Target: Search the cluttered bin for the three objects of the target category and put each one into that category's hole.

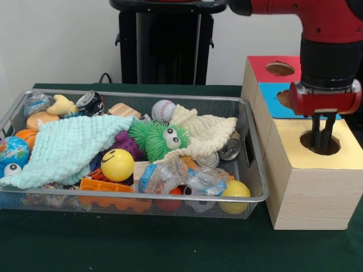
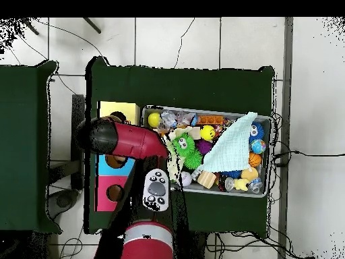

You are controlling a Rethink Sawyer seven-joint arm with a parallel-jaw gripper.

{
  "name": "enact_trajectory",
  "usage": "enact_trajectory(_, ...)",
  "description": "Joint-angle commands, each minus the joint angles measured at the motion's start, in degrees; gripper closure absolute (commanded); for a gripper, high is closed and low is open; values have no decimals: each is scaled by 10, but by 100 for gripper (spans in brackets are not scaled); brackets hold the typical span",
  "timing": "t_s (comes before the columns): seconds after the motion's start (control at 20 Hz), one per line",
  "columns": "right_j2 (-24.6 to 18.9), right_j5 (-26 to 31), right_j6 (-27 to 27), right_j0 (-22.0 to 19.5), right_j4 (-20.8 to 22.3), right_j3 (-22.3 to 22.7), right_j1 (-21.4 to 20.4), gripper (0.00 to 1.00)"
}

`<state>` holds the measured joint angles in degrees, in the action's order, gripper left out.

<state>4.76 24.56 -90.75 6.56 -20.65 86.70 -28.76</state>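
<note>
The cluttered bin, a long wire-mesh tray, lies on the green table left of the boxes and also shows in the overhead view. The hole is a round cut-out in the yellow top of the largest wooden box. My gripper hangs straight down over this hole with its tips dipped inside it. No object shows in the gripper. In the overhead view my red arm covers the gripper and part of the yellow-topped box.
The bin holds a mint knitted cloth, a cream cloth, a green fuzzy toy, a yellow smiley ball, a baseball, cans and crushed bottles. Blue-topped and red-topped boxes stand behind the yellow one.
</note>
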Motion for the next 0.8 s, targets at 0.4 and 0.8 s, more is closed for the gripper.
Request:
enact_trajectory(0.4, -8, 97, -102, 3, 13, 55, -67, 100)
enact_trajectory(0.8, 0, 148, -62, -27, 32, 35, -103, 100)
